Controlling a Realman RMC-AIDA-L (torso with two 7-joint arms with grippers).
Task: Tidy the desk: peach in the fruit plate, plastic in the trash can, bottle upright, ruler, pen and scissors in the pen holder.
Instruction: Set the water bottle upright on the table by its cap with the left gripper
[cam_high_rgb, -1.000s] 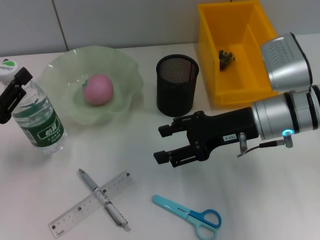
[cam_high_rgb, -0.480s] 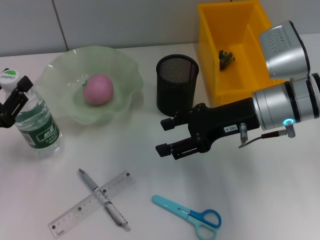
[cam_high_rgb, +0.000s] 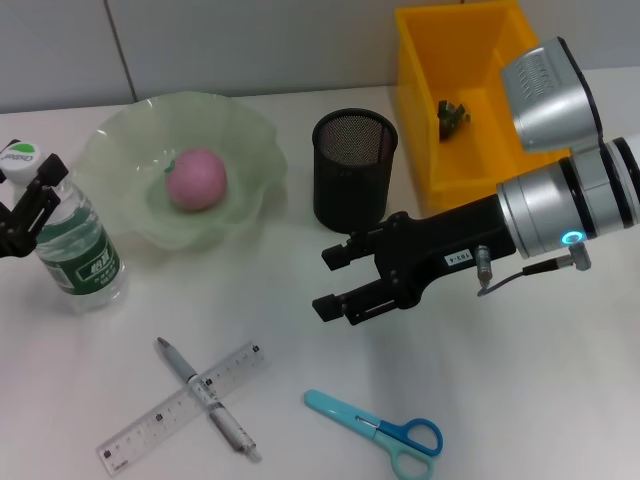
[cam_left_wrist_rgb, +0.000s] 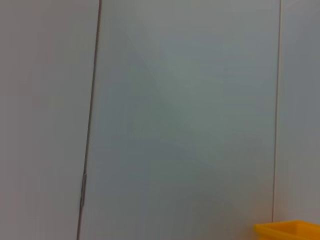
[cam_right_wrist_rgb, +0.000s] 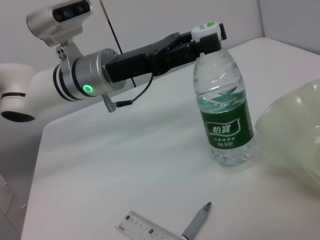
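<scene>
Left hand (cam_right_wrist_rgb: 202, 42) clamps the cap of the upright bottle (cam_right_wrist_rgb: 224, 120) beside the fruit plate (cam_high_rgb: 180, 175), right hand (cam_high_rgb: 335, 280) hangs empty and spread mid-worktop; careless release could tip the bottle.

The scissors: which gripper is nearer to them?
Right. The right gripper hangs open over the bare desk behind the scissors; the left gripper is far off, at the bottle neck.

Bottle (cam_high_rgb: 75, 250) upright; left gripper (cam_high_rgb: 25, 205) still clamping its cap.
</scene>
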